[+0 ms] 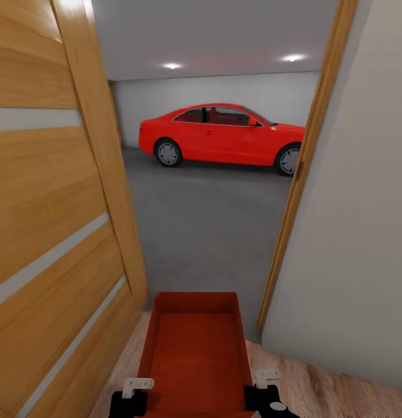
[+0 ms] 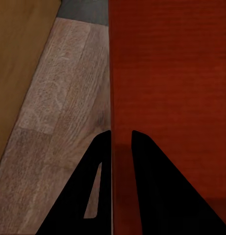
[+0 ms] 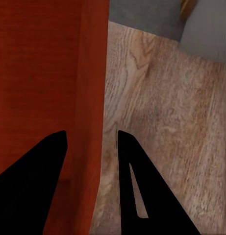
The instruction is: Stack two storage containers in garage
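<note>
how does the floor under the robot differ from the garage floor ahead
The wood floor is light brown with plank grain; the garage floor is dark grey and speckled. The container hangs over the wood floor, held by the left gripper and right gripper; the red car stands on the garage floor. Both look flat.

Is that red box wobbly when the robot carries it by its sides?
The storage container probably stays stiff: its straight walls show no sag. Empty and thin-walled, it's likely light. The left gripper pinches only a thin edge, so it might slip.
</note>
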Controlling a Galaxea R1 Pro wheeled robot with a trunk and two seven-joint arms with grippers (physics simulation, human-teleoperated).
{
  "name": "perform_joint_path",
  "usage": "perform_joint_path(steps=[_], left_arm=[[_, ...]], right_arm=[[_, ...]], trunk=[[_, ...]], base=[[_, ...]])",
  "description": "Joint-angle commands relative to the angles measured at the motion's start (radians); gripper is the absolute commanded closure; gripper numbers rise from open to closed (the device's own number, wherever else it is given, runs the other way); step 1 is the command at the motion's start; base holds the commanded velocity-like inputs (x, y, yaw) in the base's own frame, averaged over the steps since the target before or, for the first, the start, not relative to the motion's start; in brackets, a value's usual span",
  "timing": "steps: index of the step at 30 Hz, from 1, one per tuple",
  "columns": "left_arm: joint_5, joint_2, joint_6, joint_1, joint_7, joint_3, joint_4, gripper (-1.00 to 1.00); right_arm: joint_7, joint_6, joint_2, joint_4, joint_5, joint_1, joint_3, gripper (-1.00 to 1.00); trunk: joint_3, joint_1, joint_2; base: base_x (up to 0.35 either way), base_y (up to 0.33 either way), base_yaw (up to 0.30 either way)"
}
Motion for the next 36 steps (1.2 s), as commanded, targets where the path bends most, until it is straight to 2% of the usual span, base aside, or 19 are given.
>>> perform_joint_path(steps=[1, 13, 20, 36], left_arm=[[-0.009, 0.0, -0.004, -0.001, 0.014, 0.03, -0.001, 1.0], [-0.009, 0.0, -0.004, -0.001, 0.014, 0.03, -0.001, 1.0], [-0.009, 0.0, -0.004, -0.001, 0.014, 0.03, -0.001, 1.0], [-0.009, 0.0, -0.004, -0.001, 0.014, 0.03, -0.001, 1.0]], right_arm=[[-0.009, -0.003, 0.0, 0.002, -0.003, -0.001, -0.001, 1.0], [-0.009, -0.003, 0.0, 0.002, -0.003, -0.001, -0.001, 1.0], [-0.009, -0.003, 0.0, 0.002, -0.003, -0.001, -0.001, 1.0], [-0.009, -0.003, 0.0, 0.002, -0.003, -0.001, -0.001, 1.0]], trunk=[[-0.001, 0.0, 0.0], [-0.001, 0.0, 0.0], [-0.001, 0.0, 0.0], [-0.001, 0.0, 0.0]], base=[[0.0, 0.0, -0.255], [0.0, 0.0, -0.241], [0.003, 0.024, -0.038], [0.097, 0.147, -0.001]])
